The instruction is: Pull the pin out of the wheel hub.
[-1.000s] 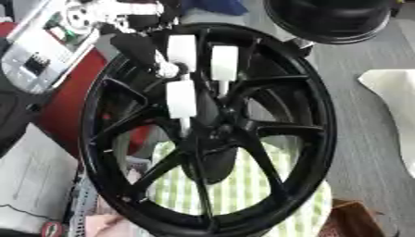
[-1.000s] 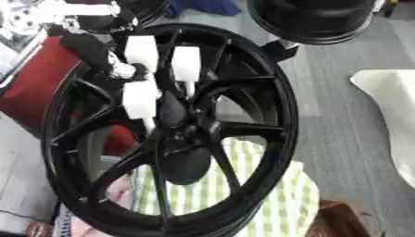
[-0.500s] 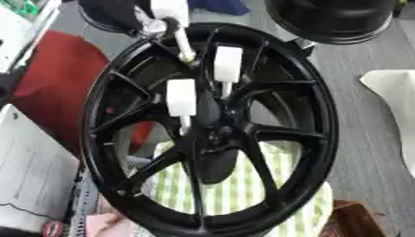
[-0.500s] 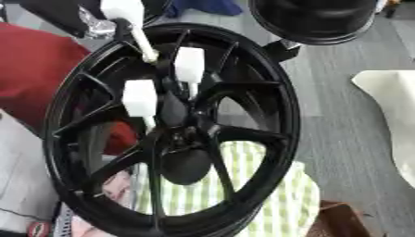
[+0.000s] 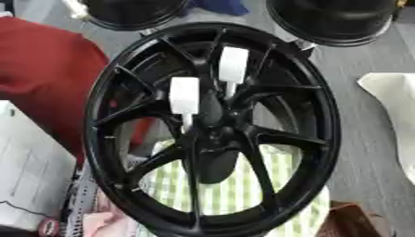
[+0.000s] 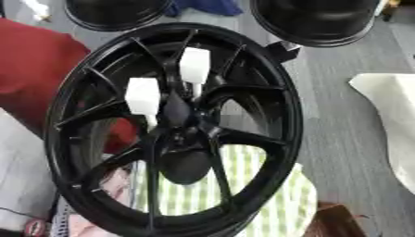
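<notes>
A black multi-spoke wheel (image 5: 312, 115) stands tilted and fills the middle of both views. Two white block-headed pins stick out of its hub (image 5: 215, 134): one pin (image 5: 184, 95) at the left of the hub and another pin (image 5: 233, 65) higher and to the right. A small white piece (image 6: 36, 9) shows at the top left edge beyond the rim; I cannot make out what it is. Neither of my hands shows in either view.
Two black round objects (image 5: 336, 21) (image 5: 134, 11) sit behind the wheel. A red cloth (image 5: 40, 69) lies at the left and a green checked cloth (image 5: 223, 190) under the wheel. A white cloth (image 5: 393, 106) is at the right and a brown box (image 5: 353, 222) at the bottom right.
A third white pin, held at the wheel's upper left a second ago, went up and left away from the hub and out past the rim. The other two pins stayed in place.
</notes>
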